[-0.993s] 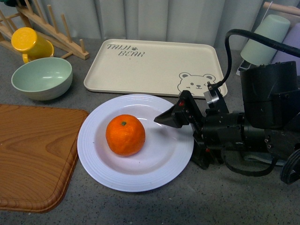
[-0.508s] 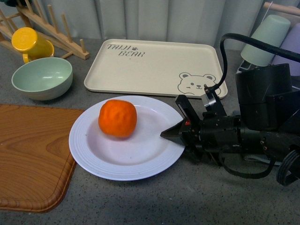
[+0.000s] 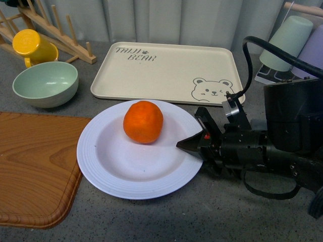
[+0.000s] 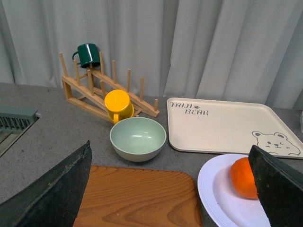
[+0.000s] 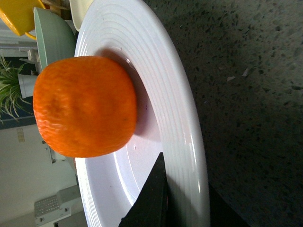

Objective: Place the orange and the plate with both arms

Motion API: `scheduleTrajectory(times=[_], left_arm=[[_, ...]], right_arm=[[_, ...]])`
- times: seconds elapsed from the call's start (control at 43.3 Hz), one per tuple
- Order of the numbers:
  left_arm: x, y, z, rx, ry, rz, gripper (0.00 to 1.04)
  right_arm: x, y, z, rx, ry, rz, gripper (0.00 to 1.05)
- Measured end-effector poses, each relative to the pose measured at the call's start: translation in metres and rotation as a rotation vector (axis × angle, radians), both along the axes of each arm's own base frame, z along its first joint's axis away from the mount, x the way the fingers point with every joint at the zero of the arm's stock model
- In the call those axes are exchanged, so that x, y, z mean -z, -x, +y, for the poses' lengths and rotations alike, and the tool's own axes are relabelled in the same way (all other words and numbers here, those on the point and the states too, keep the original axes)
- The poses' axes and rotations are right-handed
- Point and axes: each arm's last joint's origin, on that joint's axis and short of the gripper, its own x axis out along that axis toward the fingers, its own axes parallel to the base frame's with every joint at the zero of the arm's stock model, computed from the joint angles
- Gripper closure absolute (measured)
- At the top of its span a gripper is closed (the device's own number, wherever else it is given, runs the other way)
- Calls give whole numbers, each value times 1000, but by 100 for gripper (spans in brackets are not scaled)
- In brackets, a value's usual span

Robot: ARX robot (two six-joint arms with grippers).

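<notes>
The plate (image 3: 132, 166) is lying near the middle of the bench (image 3: 202, 217), with the beige tray (image 3: 166, 70) just beyond its far edge and the wooden board (image 3: 35, 166) just beside its left edge. The orange (image 3: 143, 121) is sitting loose in the plate's well, toward its far edge. The right gripper (image 3: 189, 146) is reaching in at the plate's right edge. In the right wrist view one dark finger (image 5: 152, 196) is lying on top of the ribbed rim, and the grip is judged to be pinching that rim. The left gripper (image 4: 170, 146) is holding its fingers spread wide with nothing between them, back from the board's near side. The plate is looking stiff, glazed and brittle. Held at one edge only, it is likely to be levering against the fingers, so the opposite left rim is the sensible second hold. The orange is round and free to roll on a smooth surface. Its skin is yielding, so a light hold across its widest part is advisable. The opposing right finger is hiding beneath the rim. Whether the plate is resting fully on the bench cannot be told. The left arm is not showing in the front view, and the left wrist view is cutting off most of the plate.
</notes>
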Motion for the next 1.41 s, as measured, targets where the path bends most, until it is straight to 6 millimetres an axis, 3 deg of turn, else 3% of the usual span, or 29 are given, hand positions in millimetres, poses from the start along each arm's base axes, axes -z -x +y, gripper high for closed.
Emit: scheduleTrajectory(times=[0.208, 0.508, 0.877, 1.362, 1.408], left_arm=[[0, 0, 0, 0, 0, 0, 7], [0, 0, 0, 0, 0, 0, 7], [0, 0, 0, 0, 0, 0, 7], [0, 0, 0, 0, 0, 0, 7], [0, 0, 0, 0, 0, 0, 7]], right_arm=[[-19, -18, -13, 71, 32, -90, 101], [-53, -81, -5, 181, 8, -244, 101], [-35, -146, 25, 266, 48, -171, 101], [-32, -192, 57, 298, 137, -101, 101], [-31, -192, 57, 298, 152, -92, 95]])
